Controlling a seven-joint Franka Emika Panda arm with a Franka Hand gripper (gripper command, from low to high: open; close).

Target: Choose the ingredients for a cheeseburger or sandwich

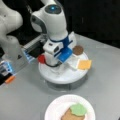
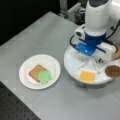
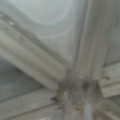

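A white paper plate [image 1: 53, 110] is seen nearest, at a front view's bottom, on a grey table [image 1: 22, 100]. On it the sandwich [image 2: 40, 73] is begun: a tan bread square [image 2: 35, 71] is topped by green lettuce [image 1: 78, 109]. Further back, a round white divided tray [image 2: 72, 65] carries yellow cheese [image 1: 84, 64], a brown patty [image 1: 78, 50] and red tomato [image 1: 41, 59]. The gripper [image 1: 60, 65] is lowered into the tray's middle; whether its jaws are released or clenched cannot be told.

text: none readable | labels: none | brands: none | numbers: none | signs: none | checked: both front views, wrist view
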